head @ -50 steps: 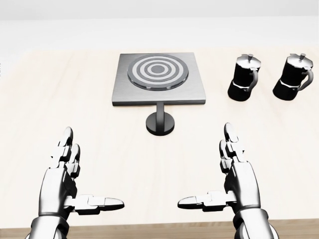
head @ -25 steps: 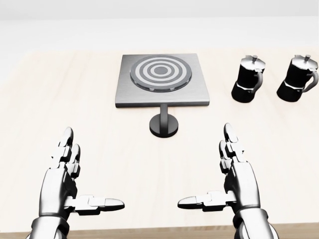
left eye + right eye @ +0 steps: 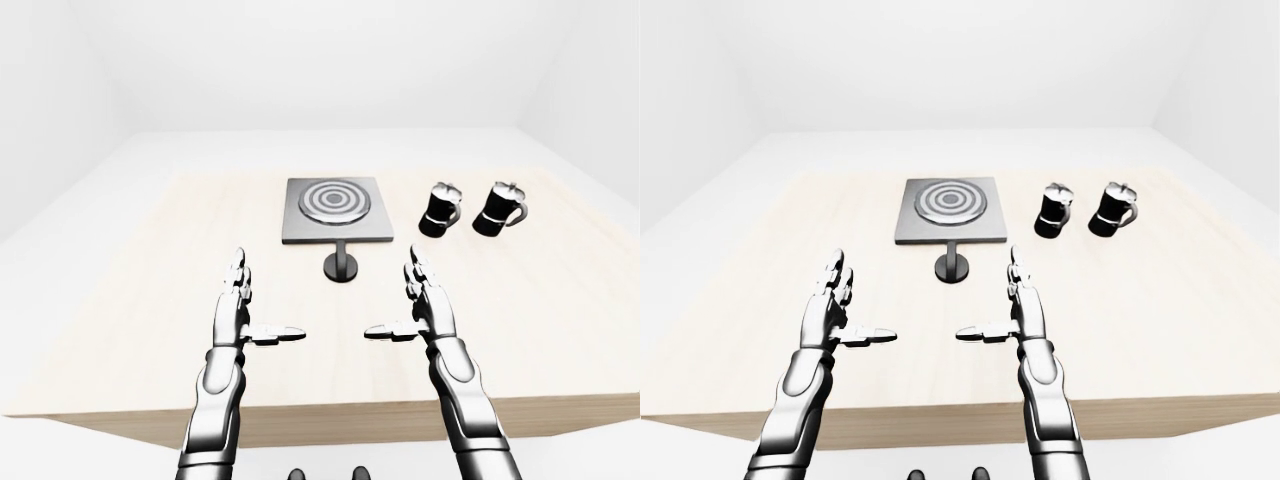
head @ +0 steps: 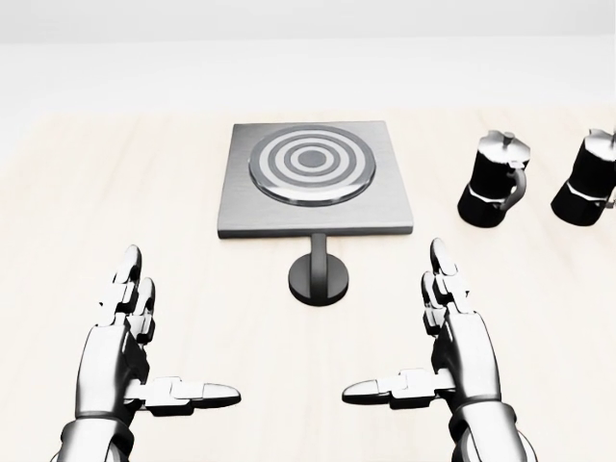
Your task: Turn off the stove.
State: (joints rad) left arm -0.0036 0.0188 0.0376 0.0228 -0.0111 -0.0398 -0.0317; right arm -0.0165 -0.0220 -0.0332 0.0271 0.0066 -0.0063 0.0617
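In the left-eye view a pale table carries a square stove near its middle, a round knob just below it, and two black pots to the right. In the head view the left hand and right hand hover low over the table, fingers spread wide, thumbs pointing inward, holding nothing; the knob lies between and above them, apart from both. The right-eye view shows the same layout, the stove left of the pots.
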